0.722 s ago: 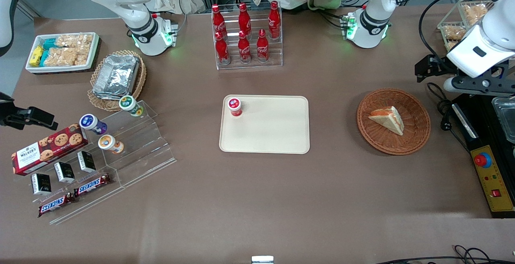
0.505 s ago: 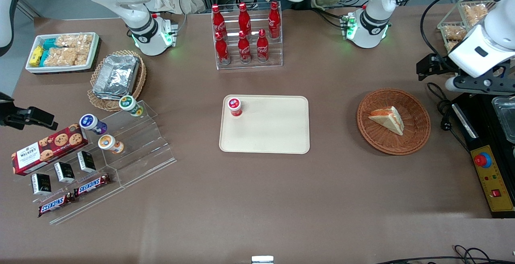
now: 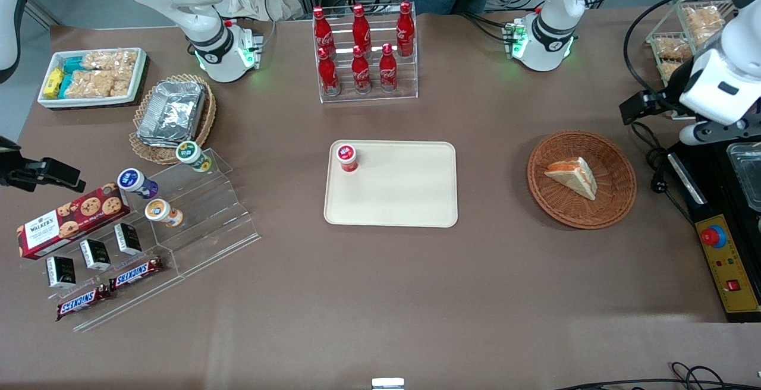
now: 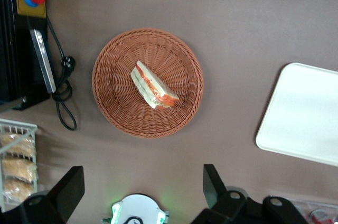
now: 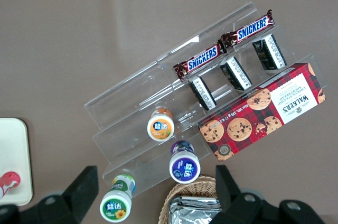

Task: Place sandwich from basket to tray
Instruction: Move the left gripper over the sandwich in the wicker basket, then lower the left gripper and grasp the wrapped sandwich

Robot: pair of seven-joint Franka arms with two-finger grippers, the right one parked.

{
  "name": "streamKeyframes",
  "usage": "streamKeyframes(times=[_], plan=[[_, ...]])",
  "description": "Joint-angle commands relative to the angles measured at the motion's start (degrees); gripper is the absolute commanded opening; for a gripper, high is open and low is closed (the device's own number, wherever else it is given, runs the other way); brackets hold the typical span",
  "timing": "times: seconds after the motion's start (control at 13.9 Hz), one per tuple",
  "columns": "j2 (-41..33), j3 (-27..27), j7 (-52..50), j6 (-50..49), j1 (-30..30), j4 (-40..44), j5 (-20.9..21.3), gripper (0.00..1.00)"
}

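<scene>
pincer (image 4: pixel 141 187) open, shifted toward table's edge

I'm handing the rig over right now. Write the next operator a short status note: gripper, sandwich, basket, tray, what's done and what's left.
Gripper: open, holding nothing, raised high over the table near the working arm's end, with the basket in its wrist view.
Sandwich: lying in the basket, untouched.
Tray: at mid-table, toward the parked arm's end from the basket. A small red-capped bottle stands in one corner of it; the rest of the tray is bare.
Done: nothing of the transfer yet.
Left: descend to the basket, grasp the sandwich, carry it to the bare part of the tray, release.
</scene>
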Motion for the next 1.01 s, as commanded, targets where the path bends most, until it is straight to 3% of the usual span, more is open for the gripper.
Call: streamKeyframes(times=[0.0,0.22,0.58,0.79,0.94], plan=[[-0.77,-0.21,-6.95,6.22,0.21,-6.99,-0.02,1.00],[-1.04,-0.21,-15.84,18.43,0.12,-18.33,0.25,1.00],[0.36,-0.12,-21.47,36.80,0.21,-33.28,0.77,1.00],[4.66,-0.12,-25.25,40.51,0.21,-34.18,0.95,1.00],[7.30,-0.12,-28.94,42.97,0.21,-34.97,3.48,1.00]])
